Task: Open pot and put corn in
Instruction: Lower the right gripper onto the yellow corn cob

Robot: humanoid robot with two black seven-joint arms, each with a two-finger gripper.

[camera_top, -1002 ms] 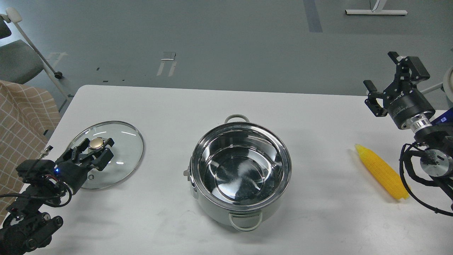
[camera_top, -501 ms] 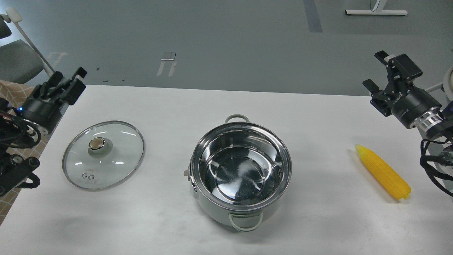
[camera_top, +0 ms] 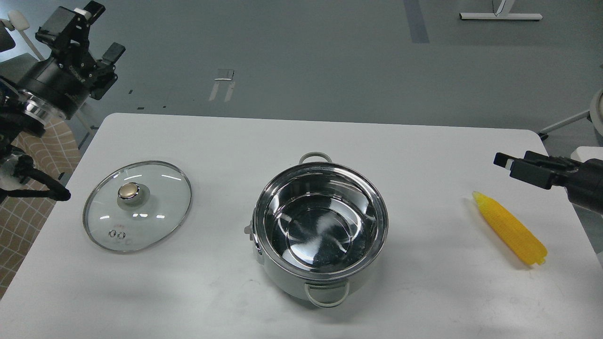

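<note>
The steel pot (camera_top: 266, 267) stands uncovered in the middle of the white table, and its shiny inside is empty. The yellow corn (camera_top: 511, 229) lies on the table at the right, with its pointed tip away from me. My right gripper (camera_top: 505, 161) comes in from the right edge, pointing left, well above the table. It is seen side-on, with one jaw just behind the other. My left gripper (camera_top: 104, 29) is open and empty, raised high at the far left, beyond the table's back corner.
The glass lid (camera_top: 155, 188) with a gold knob lies flat on the table (camera_top: 424, 155) left of the pot. A chair and checked cloth (camera_top: 28, 221) stand off the table's left edge. The floor lies beyond the far edge.
My left gripper let go of the lid's knob and rose up and back to the far left. My right gripper swung round to point left and came down a little.
</note>
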